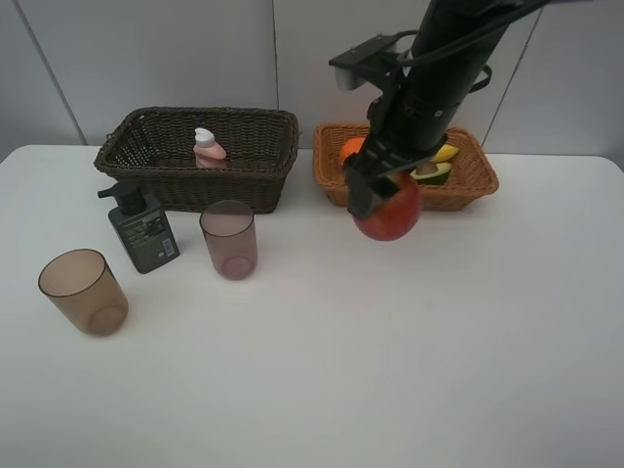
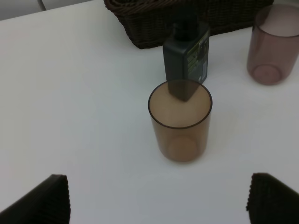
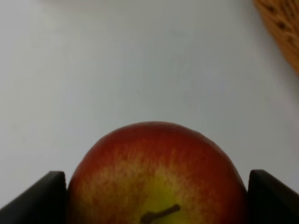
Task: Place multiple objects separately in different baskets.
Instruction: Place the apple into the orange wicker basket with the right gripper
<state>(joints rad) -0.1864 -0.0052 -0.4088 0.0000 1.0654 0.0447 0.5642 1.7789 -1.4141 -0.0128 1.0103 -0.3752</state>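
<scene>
My right gripper (image 1: 382, 198) is shut on the red apple (image 1: 388, 213), held just in front of the light orange-tan basket (image 1: 468, 182); the apple fills the lower middle of the right wrist view (image 3: 156, 177). That basket holds the orange (image 1: 352, 148), the halved avocado (image 1: 430, 173) and the banana (image 1: 446, 152). The dark brown basket (image 1: 156, 180) holds the small pink bottle (image 1: 208, 148). The dark green pump bottle (image 1: 142, 229) and two brownish cups (image 1: 84, 292) (image 1: 229, 239) stand in front of it. My left gripper (image 2: 156, 198) is open short of the near cup (image 2: 180, 120); it is out of the exterior view.
White table (image 1: 390, 370) with a grey wall behind the baskets. In the left wrist view the pump bottle (image 2: 187, 58) stands just behind the near cup, with the second cup (image 2: 273, 44) and the dark basket (image 2: 154, 23) beyond. A corner of the tan basket (image 3: 282, 28) shows in the right wrist view.
</scene>
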